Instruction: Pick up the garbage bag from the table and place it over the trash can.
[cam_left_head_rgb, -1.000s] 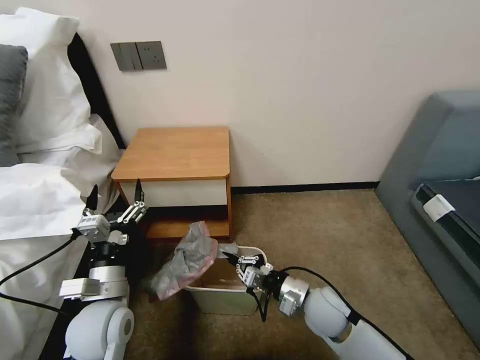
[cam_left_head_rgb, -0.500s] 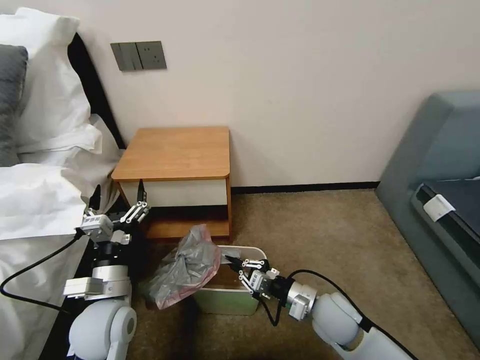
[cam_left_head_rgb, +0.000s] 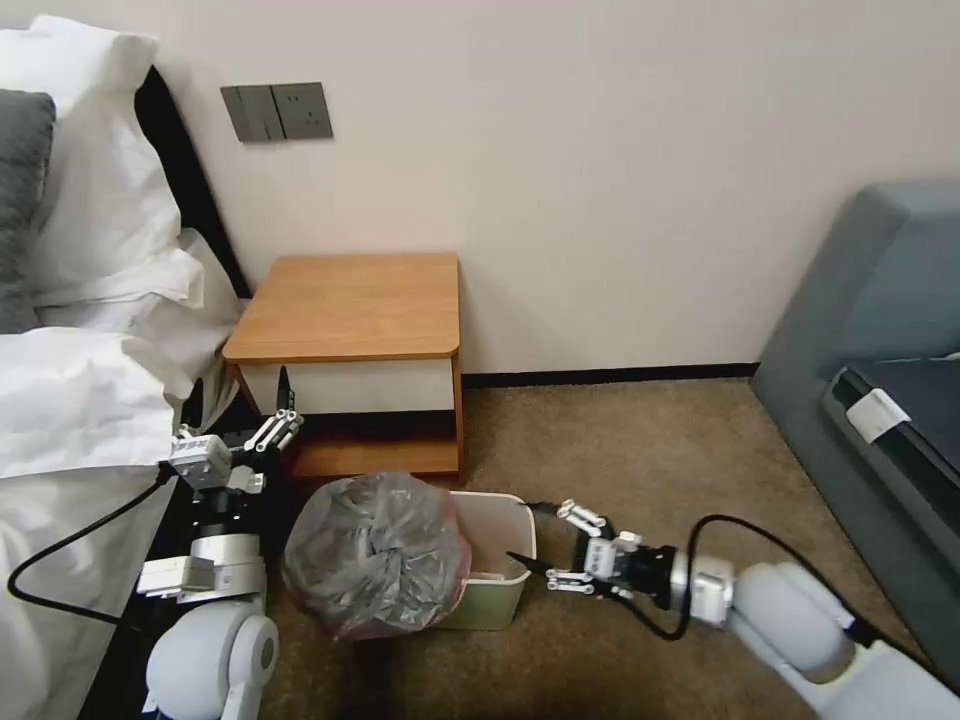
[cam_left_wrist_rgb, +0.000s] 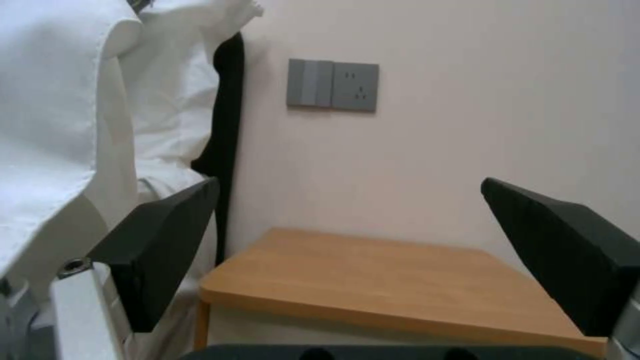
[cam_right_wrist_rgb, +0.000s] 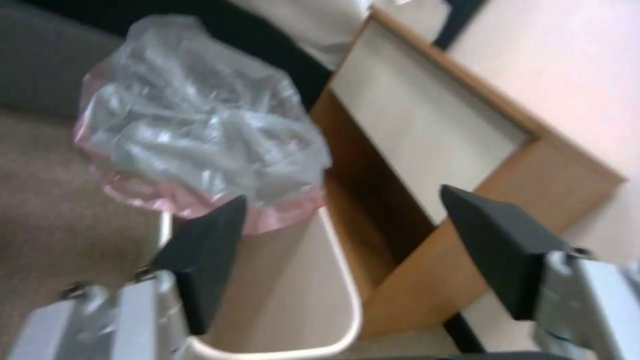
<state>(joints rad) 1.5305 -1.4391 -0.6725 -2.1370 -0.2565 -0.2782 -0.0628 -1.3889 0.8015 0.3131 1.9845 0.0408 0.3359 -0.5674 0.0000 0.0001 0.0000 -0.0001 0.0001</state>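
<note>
Draping garbage bag (cam_left_head_rgb: 375, 553) over trash can (cam_left_head_rgb: 500, 590) left rim; right end effector (cam_left_head_rgb: 533, 542) open beside; table (cam_left_head_rgb: 350, 305) behind.

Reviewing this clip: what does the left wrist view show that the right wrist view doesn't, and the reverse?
Left wrist alone: the wall socket plate, white bed linen and the table's top, framed by the open left hand. Right wrist alone: the bag bunched over one end of the bin, carpet, the open right hand. Both: table and wall.
</note>
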